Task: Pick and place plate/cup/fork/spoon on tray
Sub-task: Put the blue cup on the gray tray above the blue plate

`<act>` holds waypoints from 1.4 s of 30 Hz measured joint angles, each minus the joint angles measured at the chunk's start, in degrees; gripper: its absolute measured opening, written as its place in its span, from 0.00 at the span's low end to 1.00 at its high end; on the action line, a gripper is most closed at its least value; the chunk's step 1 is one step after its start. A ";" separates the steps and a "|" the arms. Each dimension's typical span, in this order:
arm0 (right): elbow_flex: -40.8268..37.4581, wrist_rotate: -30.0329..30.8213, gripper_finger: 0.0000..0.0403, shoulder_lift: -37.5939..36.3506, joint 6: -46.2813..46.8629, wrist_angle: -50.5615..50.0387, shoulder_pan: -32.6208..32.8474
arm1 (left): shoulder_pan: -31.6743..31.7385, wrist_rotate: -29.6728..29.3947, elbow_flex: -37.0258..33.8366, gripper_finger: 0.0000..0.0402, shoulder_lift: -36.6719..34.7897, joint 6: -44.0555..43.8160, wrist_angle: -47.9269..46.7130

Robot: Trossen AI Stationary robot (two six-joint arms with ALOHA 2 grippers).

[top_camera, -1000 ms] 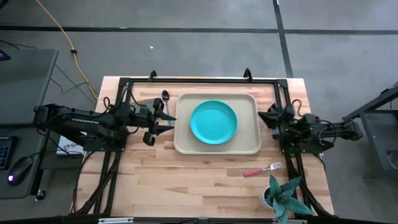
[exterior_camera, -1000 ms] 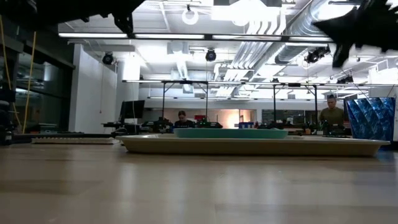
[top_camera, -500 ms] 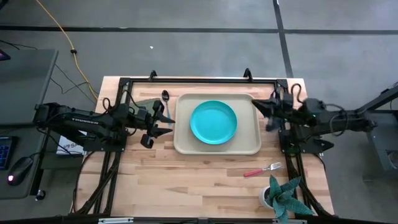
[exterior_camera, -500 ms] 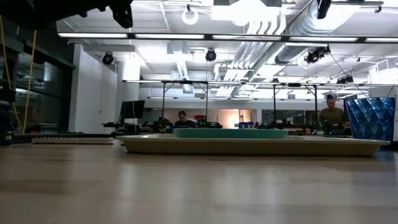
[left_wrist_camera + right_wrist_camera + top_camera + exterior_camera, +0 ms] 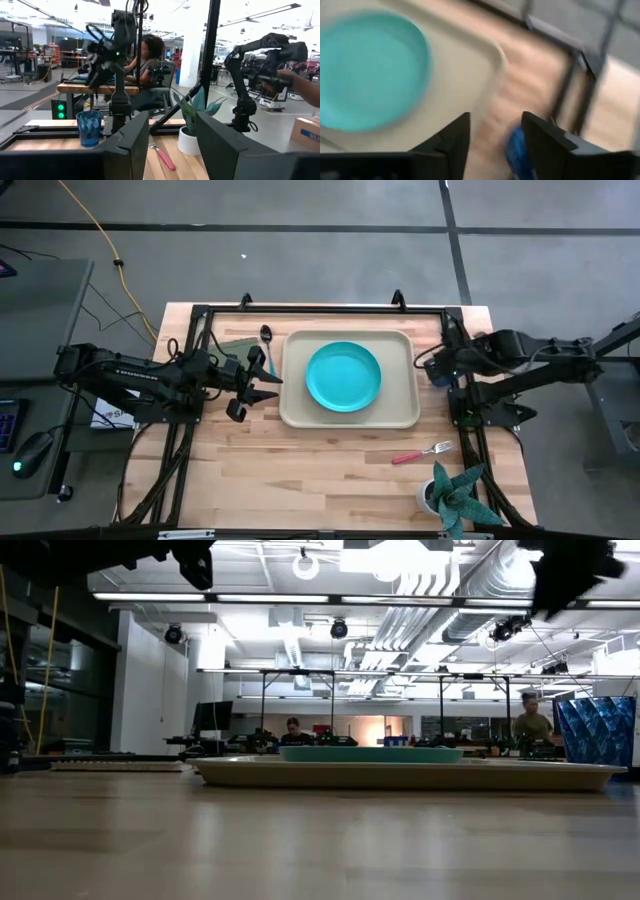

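While the plate is already lying in the middle of the tray, the right gripper is hanging just off the tray's right edge with its fingers parted and nothing between them. Seen from its wrist, the cup is showing as a blue shape on the table beyond the gap of those fingers, beside the tray's corner; from above it is hidden under the arm, so its exact spot is hard to fix. Judging by this, the cup is the piece being gone for.

To do it well, the gripper is needing to centre the cup squarely between the fingers before lowering, coming down upright so neither finger is clipping the rim and tipping it. Closing gently is wise, since a small, thin-looking cup may squirt out or flex. A clean lift over the tray's raised rim matters too, with a bare patch beside the plate as the landing place.

The fork is lying on the table near of the tray's right corner, and the spoon is lying by the tray's far left corner. The left gripper is waiting just left of the tray, fingers apart and empty.
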 joint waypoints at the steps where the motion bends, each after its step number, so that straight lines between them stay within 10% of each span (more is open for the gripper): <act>1: -0.82 -1.87 0.47 0.11 2.76 -1.99 0.00 | 0.00 -0.08 0.00 0.35 0.00 0.00 0.03; 21: -19.81 -8.64 0.54 -0.92 5.30 11.44 -1.67 | 0.00 -0.09 0.02 0.35 0.00 -0.04 0.26; 42: -19.78 -17.05 0.54 10.73 -6.44 13.18 -23.98 | 0.02 -0.09 0.02 0.35 0.00 1.04 0.63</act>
